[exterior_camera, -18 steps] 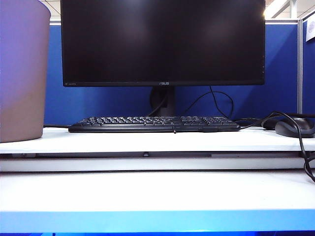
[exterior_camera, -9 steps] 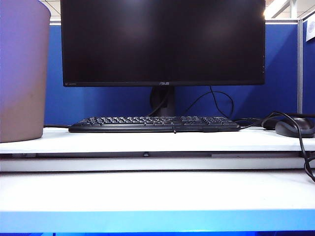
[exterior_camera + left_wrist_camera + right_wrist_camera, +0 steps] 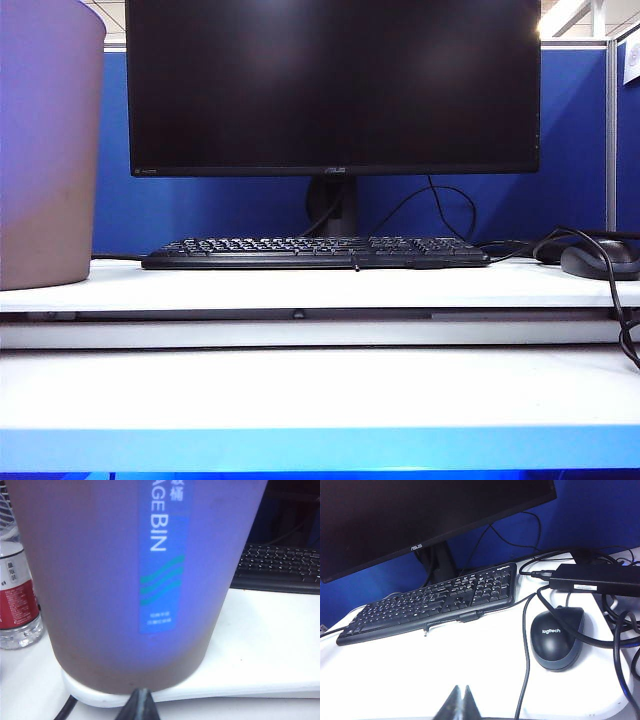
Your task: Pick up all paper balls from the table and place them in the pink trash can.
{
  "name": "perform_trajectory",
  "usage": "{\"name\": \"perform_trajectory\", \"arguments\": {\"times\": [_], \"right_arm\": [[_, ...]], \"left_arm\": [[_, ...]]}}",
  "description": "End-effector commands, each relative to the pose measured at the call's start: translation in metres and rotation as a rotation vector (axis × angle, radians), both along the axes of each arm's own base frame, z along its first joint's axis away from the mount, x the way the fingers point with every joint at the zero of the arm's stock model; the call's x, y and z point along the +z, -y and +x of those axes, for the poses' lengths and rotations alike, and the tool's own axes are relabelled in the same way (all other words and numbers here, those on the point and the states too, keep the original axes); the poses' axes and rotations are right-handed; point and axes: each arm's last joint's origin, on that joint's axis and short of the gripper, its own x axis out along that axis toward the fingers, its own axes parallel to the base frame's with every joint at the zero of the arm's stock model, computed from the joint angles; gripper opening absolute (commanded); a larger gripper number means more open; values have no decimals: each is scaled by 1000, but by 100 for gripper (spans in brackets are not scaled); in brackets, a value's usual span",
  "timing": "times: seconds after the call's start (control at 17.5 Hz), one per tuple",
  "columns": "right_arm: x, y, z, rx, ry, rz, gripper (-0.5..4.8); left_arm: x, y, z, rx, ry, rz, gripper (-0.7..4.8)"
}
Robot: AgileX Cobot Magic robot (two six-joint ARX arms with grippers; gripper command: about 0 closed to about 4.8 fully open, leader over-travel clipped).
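While closed, left gripper [image 3: 141, 700], right gripper [image 3: 459, 700]

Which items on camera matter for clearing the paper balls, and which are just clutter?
Job items: pink trash can at the table's left end; left gripper before it and right gripper near the mouse, jaws together. No paper balls in view.

Clutter: monitor, keyboard, mouse, power adapter, water bottle.

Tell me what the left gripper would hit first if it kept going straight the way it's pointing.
Most likely the pink trash can. In the left wrist view the left gripper, shut, points at the bin's base, which fills the view ahead with nothing between. How near it is, I can't tell.
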Motion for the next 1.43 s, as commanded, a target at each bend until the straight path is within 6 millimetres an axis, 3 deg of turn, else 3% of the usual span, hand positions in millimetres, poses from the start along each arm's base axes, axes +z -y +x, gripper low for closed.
{"name": "perform_trajectory", "arguments": {"times": [0.06, 0.29, 1.43], "right_arm": [[-4, 0, 0, -16, -11, -180, -5], [-25, 5, 3, -115, -123, -265, -5], [-24, 10, 3, -158, -112, -278, -5]], "left_arm": [[2, 0, 0, -4, 16, 3, -3], [2, 0, 0, -4, 16, 3, -4], [2, 0, 0, -4, 15, 3, -4]]}}
